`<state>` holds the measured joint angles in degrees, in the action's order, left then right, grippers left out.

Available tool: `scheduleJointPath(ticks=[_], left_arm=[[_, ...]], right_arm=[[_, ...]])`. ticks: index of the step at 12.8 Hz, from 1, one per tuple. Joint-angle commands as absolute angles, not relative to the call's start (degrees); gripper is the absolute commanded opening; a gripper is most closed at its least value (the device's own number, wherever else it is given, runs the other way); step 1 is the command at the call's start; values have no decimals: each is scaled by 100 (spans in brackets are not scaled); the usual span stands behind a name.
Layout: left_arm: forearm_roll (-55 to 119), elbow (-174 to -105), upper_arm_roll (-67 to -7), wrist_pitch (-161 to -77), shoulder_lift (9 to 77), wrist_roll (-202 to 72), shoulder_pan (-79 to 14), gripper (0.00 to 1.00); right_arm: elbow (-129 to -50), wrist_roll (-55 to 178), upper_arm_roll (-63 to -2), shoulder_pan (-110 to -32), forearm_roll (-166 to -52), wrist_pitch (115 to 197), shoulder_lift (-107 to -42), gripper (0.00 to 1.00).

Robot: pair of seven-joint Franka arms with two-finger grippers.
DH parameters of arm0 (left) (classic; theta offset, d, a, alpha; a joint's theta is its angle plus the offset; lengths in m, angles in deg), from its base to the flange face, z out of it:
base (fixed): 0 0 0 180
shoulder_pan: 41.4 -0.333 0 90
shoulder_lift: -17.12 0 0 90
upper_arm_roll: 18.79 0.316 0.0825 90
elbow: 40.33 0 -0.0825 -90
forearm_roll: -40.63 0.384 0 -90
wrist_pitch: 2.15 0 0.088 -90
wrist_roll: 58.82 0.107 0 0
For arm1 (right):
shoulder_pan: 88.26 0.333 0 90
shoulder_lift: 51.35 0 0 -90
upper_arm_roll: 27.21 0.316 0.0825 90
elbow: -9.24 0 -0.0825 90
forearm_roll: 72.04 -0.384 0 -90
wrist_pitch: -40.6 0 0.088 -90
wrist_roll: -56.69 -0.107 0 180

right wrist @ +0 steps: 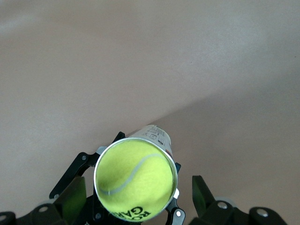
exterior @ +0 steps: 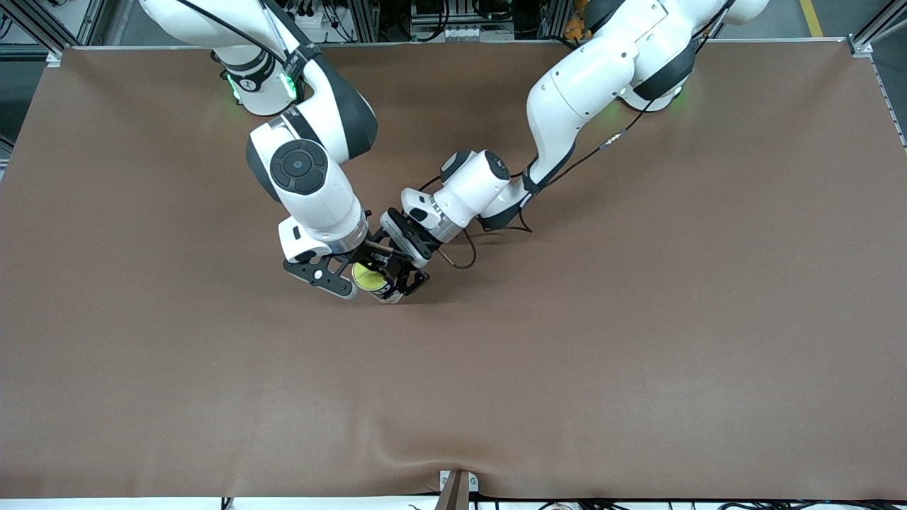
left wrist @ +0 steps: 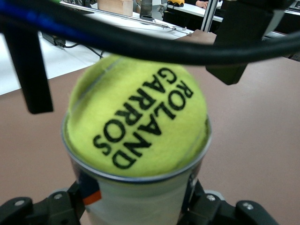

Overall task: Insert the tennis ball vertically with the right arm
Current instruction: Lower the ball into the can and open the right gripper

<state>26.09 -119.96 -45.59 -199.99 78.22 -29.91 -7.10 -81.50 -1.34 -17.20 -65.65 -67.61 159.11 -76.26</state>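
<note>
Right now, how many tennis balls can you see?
1. The tennis ball sits in the mouth of the can, which the left gripper holds upright, under the right gripper. More balls may be hidden inside.

A brown bench [exterior: 638, 354] lies bare all around the right end effector [exterior: 365, 278]. Nearer the front camera than that end effector, a small metal bracket [exterior: 457, 489] clamps the bench edge, where the covering puckers. Above the end effector in the front view, cable-strewn racks [exterior: 439, 18] line the bench's top edge.
</note>
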Motion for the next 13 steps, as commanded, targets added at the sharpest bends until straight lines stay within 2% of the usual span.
scheduleJointPath(ticks=[1,3,4,11,12,13], left_arm=[[2489,-11908,-4534,-20087,7909,-3043,-633,86],[2472,-11908,-4534,-20087,7891,-3052,-633,100],[2428,-11908,-4534,-20087,7891,-3043,-633,100],[2428,-11908,-4534,-20079,7891,-3034,-633,100],[2454,-11908,-4534,-20079,7891,-3034,-633,97],[2454,-11908,-4534,-20079,7891,-3026,-633,87]], right_arm=[[-8155,-185,-1728,-6620,-6686,15872,-7500,100],[-8085,-158,-1702,-6725,-6747,15505,-7324,100],[-8024,-150,-1702,-6734,-6765,15416,-7306,100],[-8374,79,-1702,-6734,-6677,15494,-7393,100],[-8453,88,-1702,-6734,-6633,15520,-7394,100],[-8480,96,-1693,-6734,-6607,15521,-7394,100]])
